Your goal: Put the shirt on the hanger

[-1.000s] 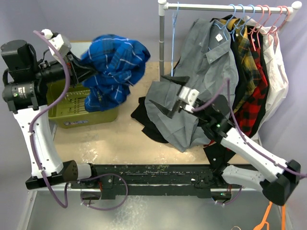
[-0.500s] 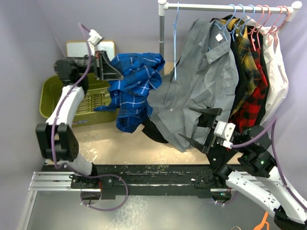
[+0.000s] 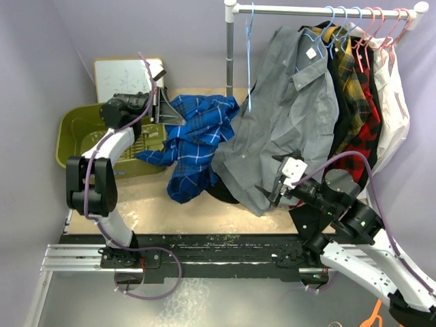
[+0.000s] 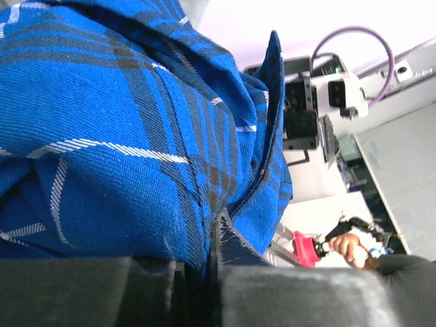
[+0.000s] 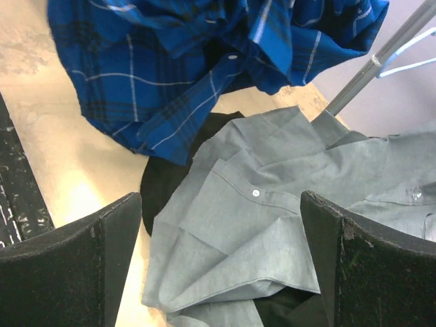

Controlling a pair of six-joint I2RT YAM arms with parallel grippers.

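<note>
your left gripper [image 3: 165, 113] is clamped nearly shut on a fold of the shirt [image 3: 197, 136]. the left wrist view shows blue plaid cloth pinched right between its fingers.

a second ago that arm held the bundle high over the green basket [image 3: 68, 131] at the left. since then it has swung down and to the right. the shirt now hangs from the grip at the far side of the table [image 3: 157, 204] and trails down onto it, its right edge touching the grey shirt [image 3: 286, 116].

that brings it much nearer the hanger [image 3: 248, 61], which looks bare at the left end of the rail [image 3: 320, 9], just right of and above the cloth.

your right gripper [image 3: 274, 178] has pulled back from the middle of the grey shirt to the near right. its jaws are spread wide with nothing in them.

so the carry looks mostly done, but nothing is threaded onto the hanger yet. i can't tell which part of the shirt you've pinched, and it may not be the collar, so finding the neck opening is likely your next job.
</note>
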